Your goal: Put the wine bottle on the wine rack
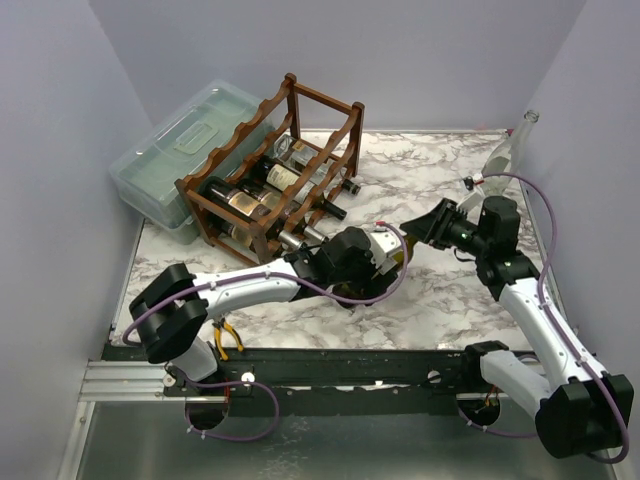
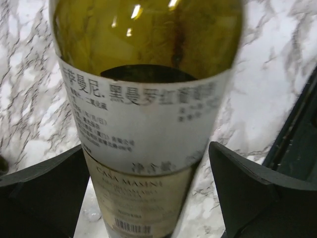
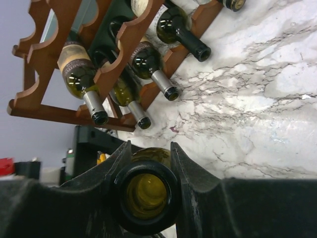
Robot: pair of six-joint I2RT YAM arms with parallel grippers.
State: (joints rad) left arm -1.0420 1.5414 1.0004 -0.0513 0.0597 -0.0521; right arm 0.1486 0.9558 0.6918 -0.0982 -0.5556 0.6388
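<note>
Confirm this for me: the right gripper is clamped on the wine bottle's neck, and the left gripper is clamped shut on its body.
Not quite. The left gripper is open: in the left wrist view its fingers stand spread either side of the wine bottle body. The right gripper is indeed clamped on the neck, as the right wrist view shows.

Rack mouth: necks of the dark stored bottles [image 1: 283, 177] jut from the open reddish-brown wooden wine rack [image 1: 325, 97] toward mid-bench.
Rack's left: a translucent lidded plastic box [image 1: 165, 165] fills the space to the wall.
Before the rack: the white left arm [image 1: 250, 287] lies across, close to the necks.
Centre: the olive-green glass wine bottle [image 2: 148, 39] bridges the wide-spread left jaws and the right jaws clamped on its neck.
Back right: bare marble-patterned bench [image 1: 420, 165] runs to a clear glass bottle [image 1: 508, 148] in the corner.
</note>
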